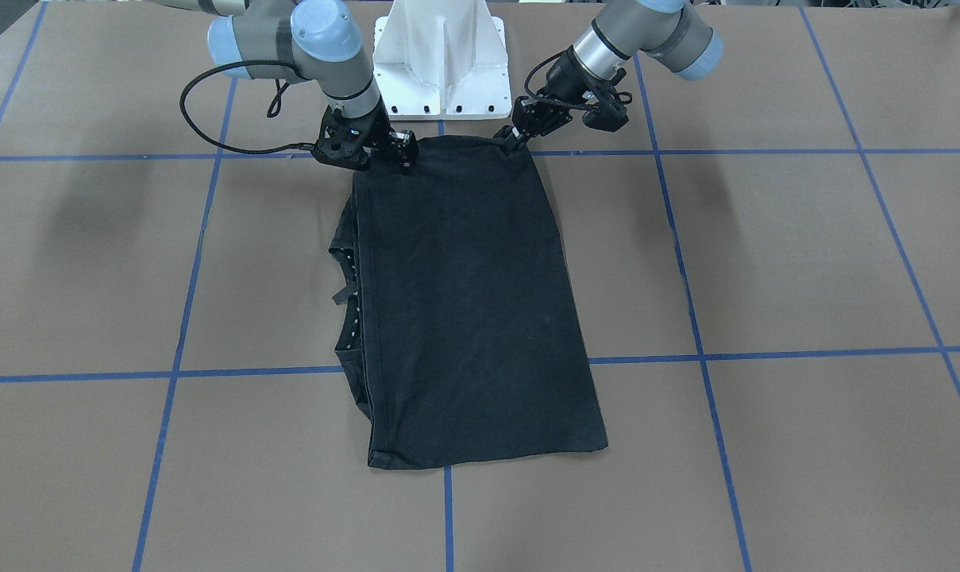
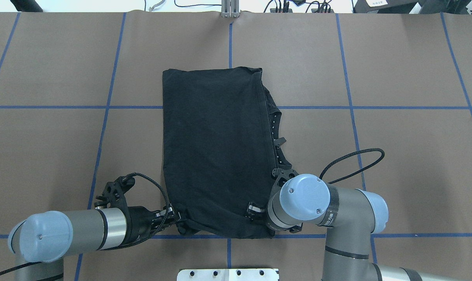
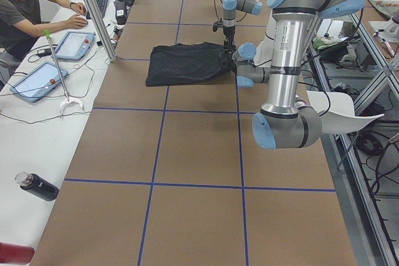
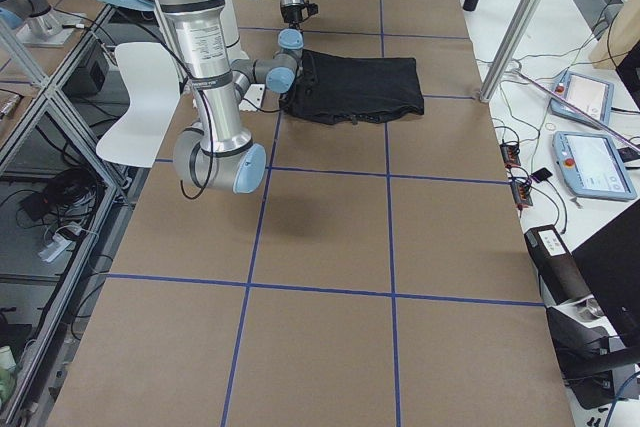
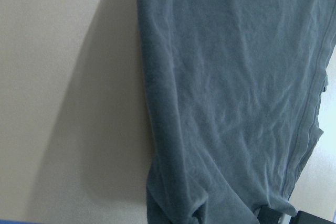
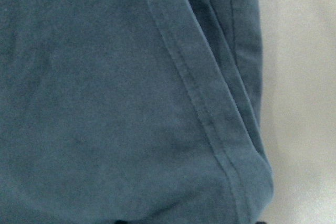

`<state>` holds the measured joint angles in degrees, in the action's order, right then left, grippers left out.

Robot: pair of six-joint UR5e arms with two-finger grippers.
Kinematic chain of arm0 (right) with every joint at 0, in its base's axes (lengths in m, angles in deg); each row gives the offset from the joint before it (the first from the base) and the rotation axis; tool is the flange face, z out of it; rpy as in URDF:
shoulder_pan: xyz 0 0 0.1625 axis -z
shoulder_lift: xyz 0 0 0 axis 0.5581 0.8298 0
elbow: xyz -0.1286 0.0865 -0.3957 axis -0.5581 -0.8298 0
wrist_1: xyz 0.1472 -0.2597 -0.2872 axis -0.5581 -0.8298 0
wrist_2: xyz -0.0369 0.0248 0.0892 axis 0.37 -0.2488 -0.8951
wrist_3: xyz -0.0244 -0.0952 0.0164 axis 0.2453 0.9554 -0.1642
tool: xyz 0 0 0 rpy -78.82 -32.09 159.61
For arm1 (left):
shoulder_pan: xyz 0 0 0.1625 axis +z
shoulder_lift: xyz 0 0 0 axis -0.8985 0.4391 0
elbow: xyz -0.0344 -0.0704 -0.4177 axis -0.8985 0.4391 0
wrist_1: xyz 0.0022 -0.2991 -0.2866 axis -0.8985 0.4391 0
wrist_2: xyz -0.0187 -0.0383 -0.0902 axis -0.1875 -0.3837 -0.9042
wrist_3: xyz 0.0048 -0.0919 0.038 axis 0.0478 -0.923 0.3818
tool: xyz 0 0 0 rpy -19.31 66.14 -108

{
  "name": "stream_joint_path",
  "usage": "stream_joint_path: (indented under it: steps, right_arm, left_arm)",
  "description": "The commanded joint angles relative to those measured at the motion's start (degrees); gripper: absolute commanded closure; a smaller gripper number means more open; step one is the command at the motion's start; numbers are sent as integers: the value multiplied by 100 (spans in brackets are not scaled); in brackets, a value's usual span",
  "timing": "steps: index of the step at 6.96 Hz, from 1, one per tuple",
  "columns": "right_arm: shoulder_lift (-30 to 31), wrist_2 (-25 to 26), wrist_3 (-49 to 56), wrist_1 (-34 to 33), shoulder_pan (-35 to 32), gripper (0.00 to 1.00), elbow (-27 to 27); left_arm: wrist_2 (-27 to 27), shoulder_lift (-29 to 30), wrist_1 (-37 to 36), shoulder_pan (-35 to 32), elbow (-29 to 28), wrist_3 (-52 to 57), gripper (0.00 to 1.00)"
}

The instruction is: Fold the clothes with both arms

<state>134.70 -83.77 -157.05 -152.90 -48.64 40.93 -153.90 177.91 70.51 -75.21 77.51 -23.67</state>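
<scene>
1. Front-facing: the black T-shirt [image 1: 472,302] lies flat mid-table, folded to a long rectangle, plain side up. Sleeve and neck layers poke out along its view-left long edge. The far short edge sits near the white pedestal base [image 1: 440,63]. The left gripper [image 1: 518,141] is on that edge's view-right corner. The right gripper [image 1: 405,156] is on the same edge, near the other corner. The left fingers are nearly together, pinching the hem; the right fingers are still wide open. The brown table [image 1: 805,262] stretches wide on both sides and in front.
2. Overhead: the T-shirt [image 2: 216,148] near edge is bunched and curves between the left gripper [image 2: 174,219] and right gripper [image 2: 254,210]. The far edge is straight and flat.
3. Exterior left: the T-shirt [image 3: 184,63] lies far down the table, with a long stretch of tabletop nearer the camera. A person [image 3: 25,10] sits at the side bench and a bottle [image 3: 37,186] lies there. The fingers are too small to judge.
4. Exterior right: the T-shirt [image 4: 360,87] lies beside the arms, with wide table around it.
5. Left wrist: the T-shirt [image 5: 236,93] fills the right side and its long edge runs top to bottom. The cloth gathers into wrinkles at the bottom. The fingers are barely in frame.
6. Right wrist: the T-shirt [image 6: 105,87] fills the frame. A stitched hem runs diagonally to a corner at bottom right. The fingers are out of frame.
</scene>
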Motion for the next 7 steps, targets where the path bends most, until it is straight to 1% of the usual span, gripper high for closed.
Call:
stream_joint_path:
  steps: [1, 2, 3, 4, 5, 7]
  right_arm:
    - [10, -9, 3, -11, 4, 16, 5]
    - [10, -9, 3, -11, 4, 30, -3]
    - [10, -9, 3, -11, 4, 58, 5]
    - [19, 0, 3, -11, 4, 84, 6]
    - [19, 9, 3, -11, 4, 100, 14]
    - [-7, -52, 3, -2, -100, 100, 32]
  left_arm:
    - [0, 0, 0, 0, 0, 0, 100]
    - [0, 0, 0, 0, 0, 0, 100]
    - [0, 9, 0, 0, 0, 0, 100]
    - [0, 9, 0, 0, 0, 0, 100]
    - [0, 9, 0, 0, 0, 0, 100]
    - [0, 9, 0, 0, 0, 0, 100]
